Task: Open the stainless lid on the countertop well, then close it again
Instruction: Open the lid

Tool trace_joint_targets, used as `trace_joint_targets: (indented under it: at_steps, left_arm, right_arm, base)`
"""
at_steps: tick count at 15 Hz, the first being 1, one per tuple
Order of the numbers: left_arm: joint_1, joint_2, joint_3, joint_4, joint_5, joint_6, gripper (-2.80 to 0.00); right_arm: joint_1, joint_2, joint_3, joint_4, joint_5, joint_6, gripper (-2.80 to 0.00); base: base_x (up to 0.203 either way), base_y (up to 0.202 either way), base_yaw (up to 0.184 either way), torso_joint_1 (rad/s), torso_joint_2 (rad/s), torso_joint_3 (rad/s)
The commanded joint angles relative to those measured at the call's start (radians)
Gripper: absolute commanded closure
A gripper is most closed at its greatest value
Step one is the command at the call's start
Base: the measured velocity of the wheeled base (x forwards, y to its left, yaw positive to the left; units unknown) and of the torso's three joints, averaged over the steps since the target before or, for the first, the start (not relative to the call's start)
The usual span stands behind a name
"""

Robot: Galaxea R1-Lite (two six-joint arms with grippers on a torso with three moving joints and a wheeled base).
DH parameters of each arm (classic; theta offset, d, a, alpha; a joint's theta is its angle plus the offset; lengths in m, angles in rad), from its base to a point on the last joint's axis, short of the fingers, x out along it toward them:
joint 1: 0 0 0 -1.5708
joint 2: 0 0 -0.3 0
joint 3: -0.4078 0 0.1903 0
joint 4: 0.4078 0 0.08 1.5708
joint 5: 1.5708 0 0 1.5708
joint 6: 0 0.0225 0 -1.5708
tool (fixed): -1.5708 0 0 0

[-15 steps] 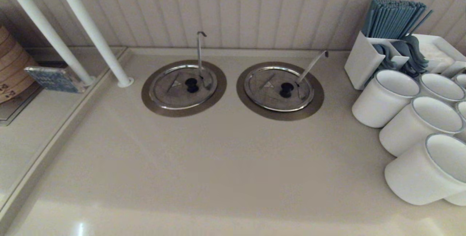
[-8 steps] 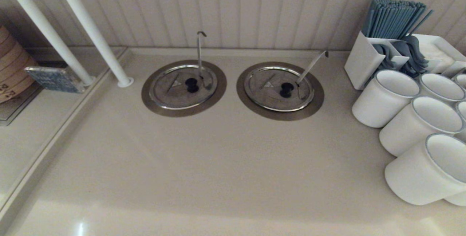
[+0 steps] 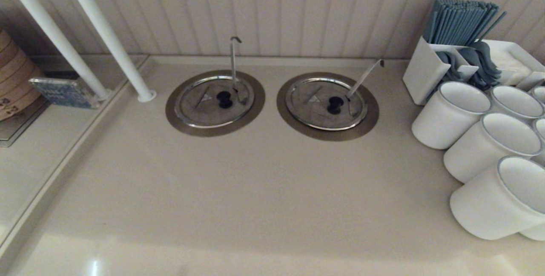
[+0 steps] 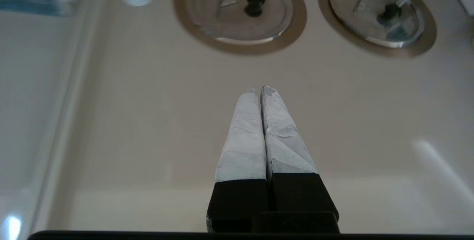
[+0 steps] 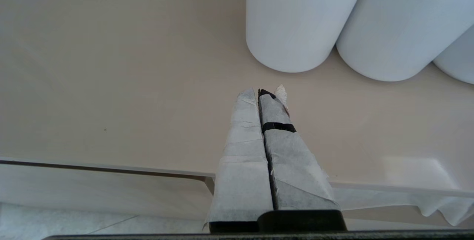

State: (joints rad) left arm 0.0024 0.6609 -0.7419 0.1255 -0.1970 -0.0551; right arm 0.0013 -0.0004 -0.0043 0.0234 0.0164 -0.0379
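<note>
The left gripper [image 4: 258, 89], jaws pressed together, could miss the black knob [image 4: 254, 3] on the stainless lid [image 4: 237, 10] or strike the ladle handle [image 3: 233, 61]

You look down on a pale beige countertop [image 3: 264, 199] that runs back to a wall of vertical cream panelling [image 3: 298, 12], with soft glare pooling along the counter's near edge. At your left two white poles [image 3: 106, 37] slant down onto the surface beside a raised lip, beyond which a lower side shelf [image 3: 38, 152] carries stacked bamboo steamers [image 3: 12, 84] and a small blue patterned card [image 3: 64, 93]. At your right stand white cylindrical cups [image 3: 489, 144] in a cluster, and behind them a white organiser [image 3: 425, 71] holds blue-grey straws and spoons.
</note>
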Motion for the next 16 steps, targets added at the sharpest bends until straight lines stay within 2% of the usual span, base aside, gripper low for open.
trace_joint_targets:
  at_steps: [1, 3, 5, 6, 8, 9, 10, 11, 13, 16]
  left_arm:
    - [-0.008, 0.330, -0.140, -0.002, -0.012, -0.012, 0.00]
    - [-0.036, 0.561, -0.297, -0.034, -0.028, -0.029, 0.00]
    - [-0.082, 0.756, -0.377, -0.149, -0.019, -0.040, 0.00]
    - [-0.109, 0.855, -0.394, -0.222, 0.006, -0.044, 0.00]
    - [-0.153, 1.052, -0.415, -0.417, 0.087, -0.047, 0.00]
    - [-0.168, 1.146, -0.430, -0.590, 0.116, -0.049, 0.00]
    - [-0.181, 1.222, -0.458, -0.709, 0.137, -0.050, 0.00]
    - [-0.199, 1.282, -0.509, -0.769, 0.154, -0.051, 0.00]
    - [-0.247, 1.343, -0.601, -0.779, 0.176, -0.053, 0.00]
    - [-0.285, 1.382, -0.646, -0.782, 0.186, -0.054, 0.00]
  right_arm:
    - [0.000, 0.000, 0.000, 0.001, 0.000, 0.000, 0.00]
    - [0.000, 0.000, 0.000, 0.001, 0.000, 0.000, 0.00]
    - [0.000, 0.000, 0.000, 0.001, 0.000, 0.000, 0.00]
    - [0.000, 0.000, 0.000, 0.000, 0.000, 0.000, 0.00]
    - [0.000, 0.000, 0.000, 0.000, 0.000, 0.000, 0.00]
    - [0.000, 0.000, 0.000, 0.001, 0.000, 0.000, 0.00]
    - [0.000, 0.000, 0.000, 0.000, 0.000, 0.000, 0.00]
    - [0.000, 0.000, 0.000, 0.001, 0.000, 0.000, 0.00]
    - [0.000, 0.000, 0.000, 0.000, 0.000, 0.000, 0.00]
    - [0.000, 0.000, 0.000, 0.000, 0.000, 0.000, 0.00]
  base:
    - [0.000, 0.000, 0.000, 0.000, 0.00, 0.000]
    - [0.000, 0.000, 0.000, 0.000, 0.00, 0.000]
    - [0.000, 0.000, 0.000, 0.000, 0.00, 0.000]
    - [0.000, 0.000, 0.000, 0.000, 0.00, 0.000]
    - [0.000, 0.000, 0.000, 0.000, 0.00, 0.000]
    - [0.000, 0.000, 0.000, 0.000, 0.00, 0.000]
    - [0.000, 0.000, 0.000, 0.000, 0.00, 0.000]
    - [0.000, 0.000, 0.000, 0.000, 0.00, 0.000]
    - [0.000, 0.000, 0.000, 0.000, 0.00, 0.000]
    - [0.000, 0.000, 0.000, 0.000, 0.00, 0.000]
